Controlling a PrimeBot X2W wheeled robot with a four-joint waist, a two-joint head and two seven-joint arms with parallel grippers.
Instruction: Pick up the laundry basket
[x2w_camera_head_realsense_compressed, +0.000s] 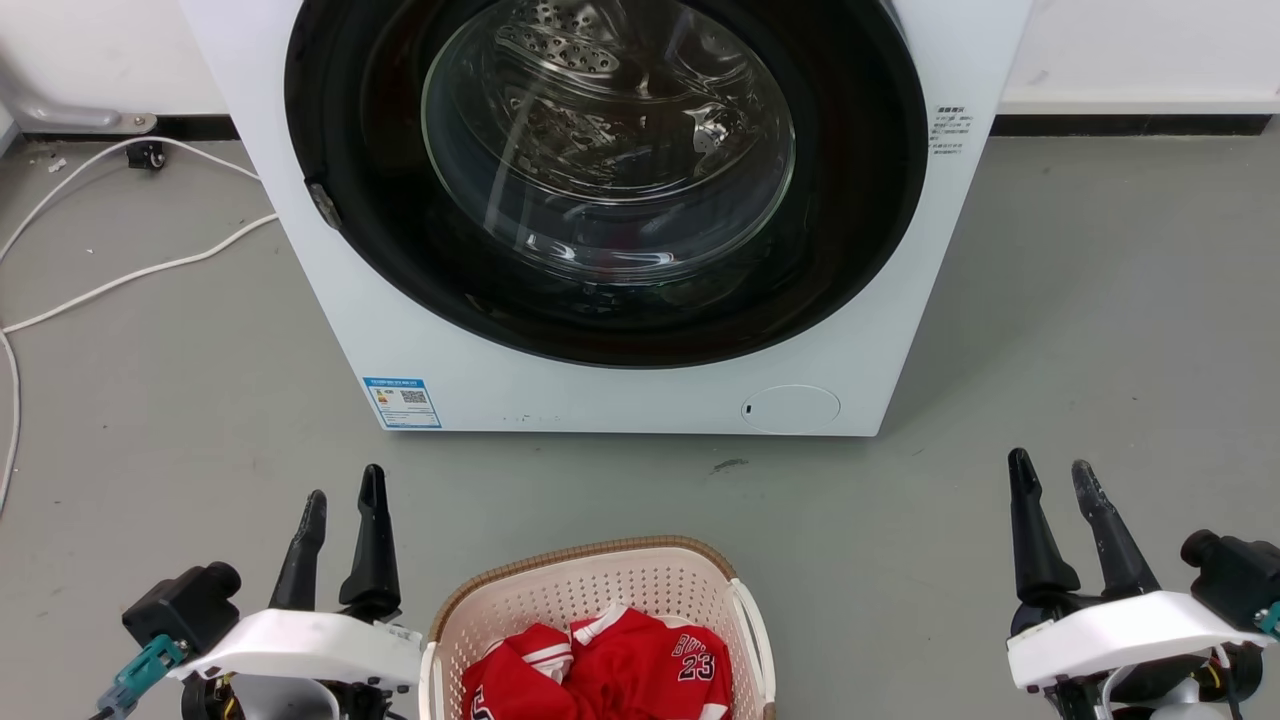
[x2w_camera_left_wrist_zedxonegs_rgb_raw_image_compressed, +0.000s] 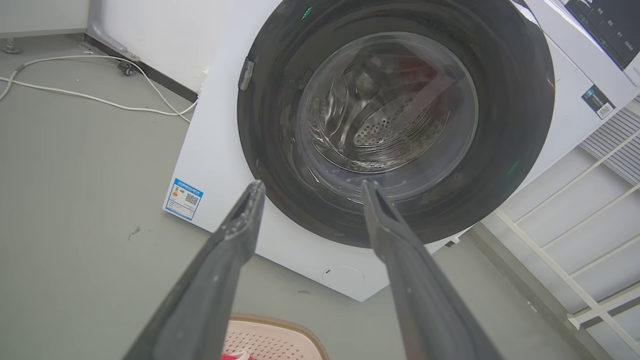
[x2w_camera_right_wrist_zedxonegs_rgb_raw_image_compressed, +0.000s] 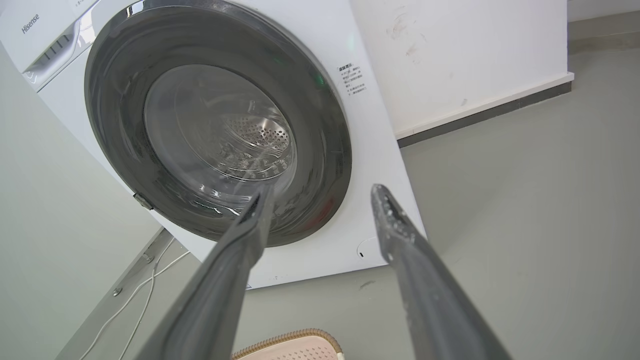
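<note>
Head view: the laundry basket (x2w_camera_head_realsense_compressed: 585, 551) sits on the grey floor (x2w_camera_head_realsense_compressed: 1100, 330) at the near middle, cut off by the bottom edge, its brown rim curving across the far side and a white handle showing on its right side. A red jersey (x2w_camera_head_realsense_compressed: 620, 660) lies crumpled inside it. The left gripper (x2w_camera_head_realsense_compressed: 346, 483) stands just beside the basket's left edge, its two dark fingers parted a little and holding nothing. The right gripper (x2w_camera_head_realsense_compressed: 1050, 460) is well apart from the basket on the right – fingers likewise spread, with nothing between them. Both pairs of fingertips point toward the washing machine (x2w_camera_head_realsense_compressed: 880, 380), whose round door is shut. A strip of bare floor runs between the basket's far rim and the machine's lower front edge, and there is wider open floor to the machine's right. On the far left, white cables (x2w_camera_head_realsense_compressed: 130, 275) trail over the floor – clear of the left gripper. In both wrist views the basket's rim shows at the bottom edge, below the spread fingers.
</note>
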